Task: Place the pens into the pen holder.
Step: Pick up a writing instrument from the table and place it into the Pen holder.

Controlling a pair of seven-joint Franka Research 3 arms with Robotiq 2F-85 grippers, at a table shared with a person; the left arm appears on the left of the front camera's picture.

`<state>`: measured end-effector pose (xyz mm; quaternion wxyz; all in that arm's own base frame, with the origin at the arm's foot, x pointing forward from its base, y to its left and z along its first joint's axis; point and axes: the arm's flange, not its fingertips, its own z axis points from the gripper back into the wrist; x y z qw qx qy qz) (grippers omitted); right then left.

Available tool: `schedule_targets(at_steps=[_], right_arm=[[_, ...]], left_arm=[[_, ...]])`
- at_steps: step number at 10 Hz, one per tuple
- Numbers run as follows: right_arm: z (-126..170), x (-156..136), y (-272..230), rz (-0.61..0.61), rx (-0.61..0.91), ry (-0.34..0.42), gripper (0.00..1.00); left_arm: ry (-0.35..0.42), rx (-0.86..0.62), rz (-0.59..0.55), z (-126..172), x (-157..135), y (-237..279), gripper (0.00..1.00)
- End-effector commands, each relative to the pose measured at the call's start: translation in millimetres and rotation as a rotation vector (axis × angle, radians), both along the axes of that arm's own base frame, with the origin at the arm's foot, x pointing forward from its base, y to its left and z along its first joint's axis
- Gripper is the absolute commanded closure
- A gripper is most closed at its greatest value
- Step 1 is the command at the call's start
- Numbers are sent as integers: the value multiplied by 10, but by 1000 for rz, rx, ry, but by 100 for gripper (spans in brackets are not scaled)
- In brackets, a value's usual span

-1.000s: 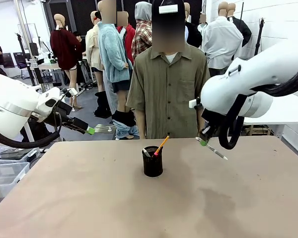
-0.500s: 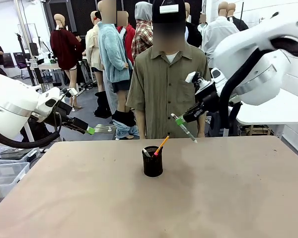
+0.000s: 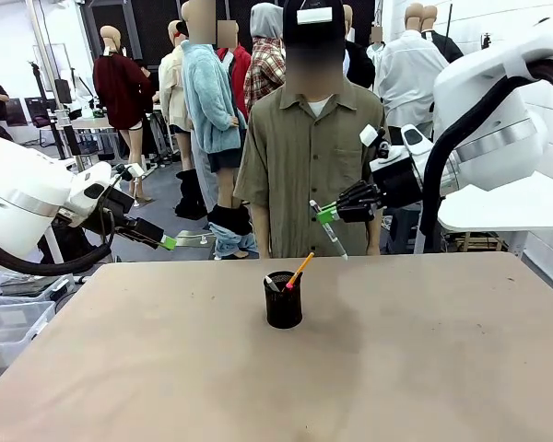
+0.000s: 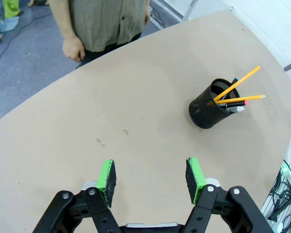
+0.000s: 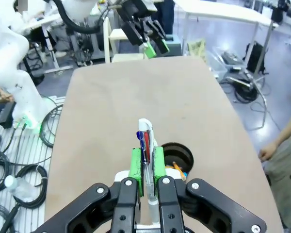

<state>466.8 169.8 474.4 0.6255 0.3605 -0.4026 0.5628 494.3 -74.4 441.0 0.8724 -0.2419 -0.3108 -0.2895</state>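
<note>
Above the table's far middle, my right gripper (image 3: 327,215) is clamped tight on the silvery-grey pen (image 3: 331,235), which slants down from the pads, well clear of the tabletop (image 3: 396,368). Pen holder (image 3: 283,300) stands upright just below and to my left of it, already holding a yellow-orange pencil (image 3: 300,270) and other pens. My left gripper (image 3: 169,243) hangs off the table's left edge, jaws spread, nothing between them. A person (image 3: 309,157) stands at the far side.
</note>
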Motion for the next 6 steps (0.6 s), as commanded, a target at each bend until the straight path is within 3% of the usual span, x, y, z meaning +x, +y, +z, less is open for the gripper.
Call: schedule_targets(at_steps=[1,2,4,6], right_arm=[[30,-43,39,-37,-58,18,100],[0,0,0,0,0,0,100],[-53,103,211,342,19,-44,100],[-9,207,330,464,87,-83,100]], left_arm=[[-4,0,-14,6,20,11,24],[-4,0,-14,6,20,11,24],[-4,0,-14,6,20,11,24],[-4,0,-14,6,20,11,24]])
